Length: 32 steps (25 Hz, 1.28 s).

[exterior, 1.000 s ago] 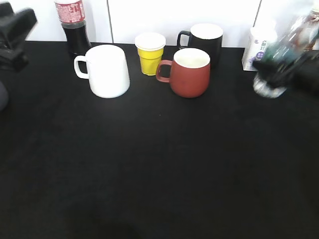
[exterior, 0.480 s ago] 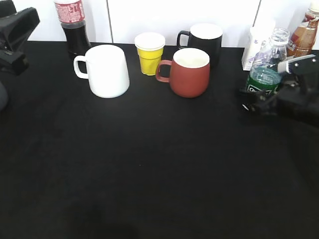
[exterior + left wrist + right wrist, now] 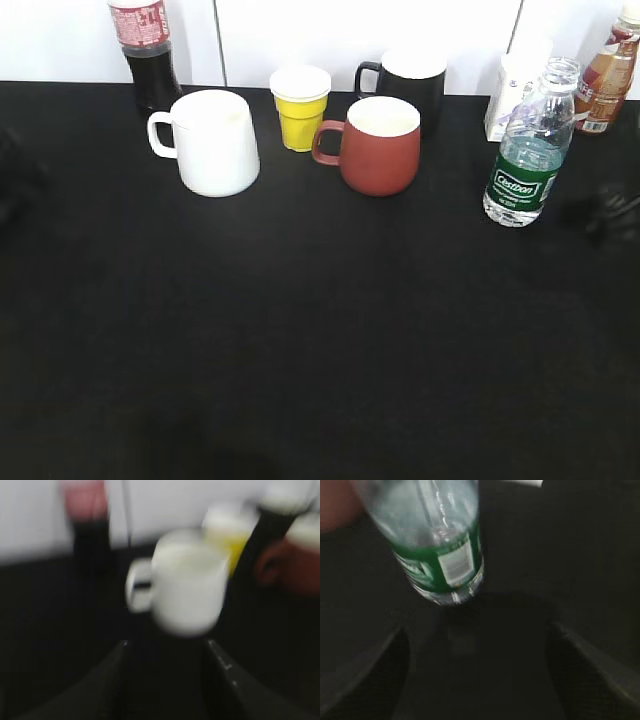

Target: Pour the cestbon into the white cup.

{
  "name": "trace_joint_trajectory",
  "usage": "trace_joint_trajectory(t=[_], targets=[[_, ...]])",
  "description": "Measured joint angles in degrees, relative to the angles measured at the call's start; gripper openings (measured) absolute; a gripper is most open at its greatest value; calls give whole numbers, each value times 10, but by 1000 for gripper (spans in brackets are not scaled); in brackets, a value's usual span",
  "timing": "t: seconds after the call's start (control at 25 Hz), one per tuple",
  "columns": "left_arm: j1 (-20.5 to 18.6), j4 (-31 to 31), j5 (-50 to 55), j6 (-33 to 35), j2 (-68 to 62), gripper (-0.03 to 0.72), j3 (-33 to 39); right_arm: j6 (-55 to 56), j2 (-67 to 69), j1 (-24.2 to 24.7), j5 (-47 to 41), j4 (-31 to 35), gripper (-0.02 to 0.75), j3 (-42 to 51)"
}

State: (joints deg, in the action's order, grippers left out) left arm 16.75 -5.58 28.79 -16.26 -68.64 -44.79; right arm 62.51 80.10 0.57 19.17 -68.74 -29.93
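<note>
Near the table's far right corner, the Cestbon bottle stands upright and released, both end effectors spread and empty, so back away straight without nudging it.

The right pincer has released the cestbon, now upright; the right arm is moving away.

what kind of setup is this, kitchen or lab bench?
Looks like a staged test bench, not a kitchen: black cloth table, plain white panel wall, and mugs and drink bottles lined up along the back, like the white cup and cestbon.

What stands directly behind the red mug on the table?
A black mug with a white inside stands behind the red mug. Its lower body is covered; only its rim, handle and upper wall show.
</note>
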Motion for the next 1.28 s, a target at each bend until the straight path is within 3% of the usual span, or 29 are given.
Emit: trace_joint_trajectory(t=[0.12,0.2,0.32,0.44,0.68,0.96,1.04,1.28], targets=[[0,9,95,0,63,335,-56,241,-99,0,-9,-271,631,0],[0,13,121,0,117,335,-57,284,-134,0,-39,-342,610,0],[0,18,207,6,204,335,-57,290,-148,0,-44,-352,596,0],[1,40,295,67,340,335,-48,328,-171,0,-18,-354,595,1],[1,76,326,126,656,335,126,348,-239,0,26,-354,595,1],[1,77,323,132,690,333,152,364,-245,0,60,-354,595,1],[-22,77,323,132,690,331,152,364,-245,0,59,-354,595,1],[-148,77,323,132,690,280,152,363,-241,0,51,-354,595,1]])
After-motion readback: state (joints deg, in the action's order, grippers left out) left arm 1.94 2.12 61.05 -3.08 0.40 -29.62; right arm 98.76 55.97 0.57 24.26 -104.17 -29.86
